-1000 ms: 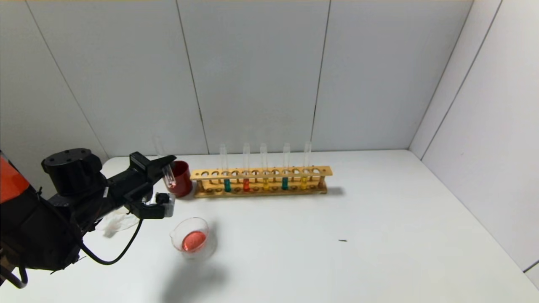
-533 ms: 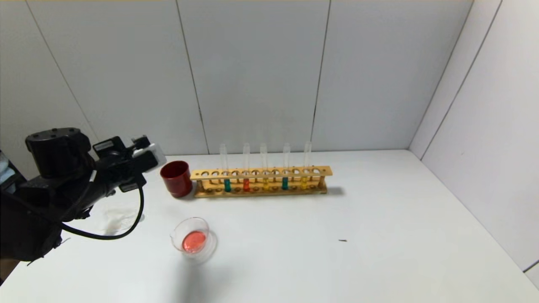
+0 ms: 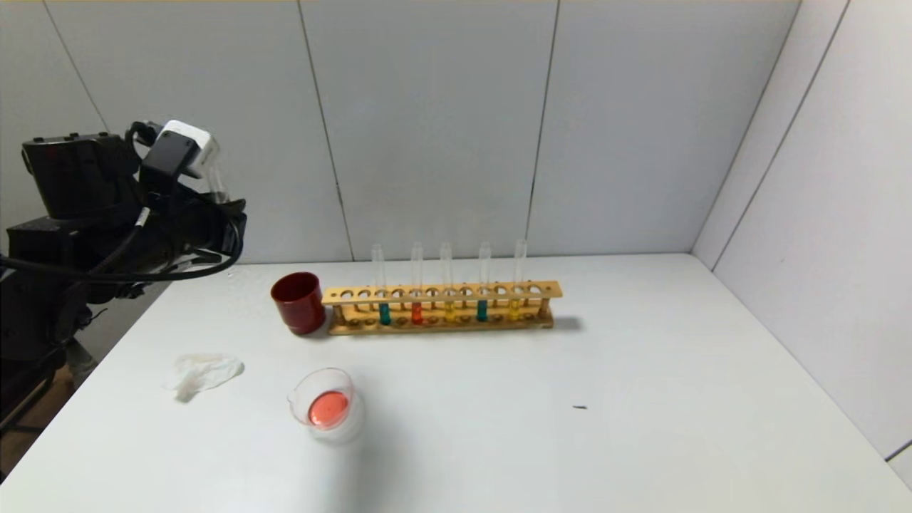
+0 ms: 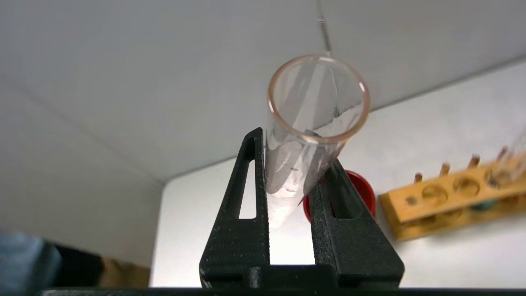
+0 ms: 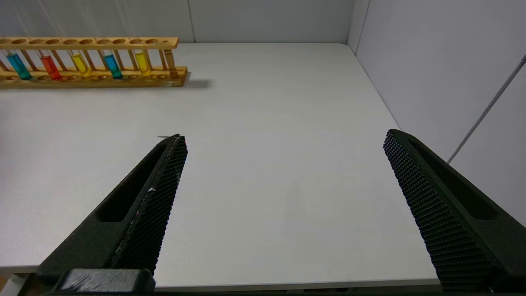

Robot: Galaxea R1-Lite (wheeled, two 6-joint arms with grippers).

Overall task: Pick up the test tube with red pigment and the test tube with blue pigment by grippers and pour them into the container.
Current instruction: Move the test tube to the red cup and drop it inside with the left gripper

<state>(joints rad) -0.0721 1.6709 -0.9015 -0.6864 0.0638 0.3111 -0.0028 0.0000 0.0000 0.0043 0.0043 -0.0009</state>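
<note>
My left gripper is raised high at the far left, above the table's back-left corner. It is shut on the test tube with red pigment, which is now empty but for a faint pink film. In the left wrist view the tube sits between the fingers of that gripper, mouth toward the camera. The container stands front left and holds red liquid. Two teal-liquid tubes stand in the wooden rack. My right gripper is open and empty over the table's near right edge.
The rack also holds an orange-red tube and two yellow tubes. A dark red cup stands at the rack's left end. A crumpled white tissue lies at the left. A small dark speck lies mid-table.
My left arm has lifted from beside the red cup and swung up and to the left, still holding the emptied tube. The tissue it was hiding now shows.
</note>
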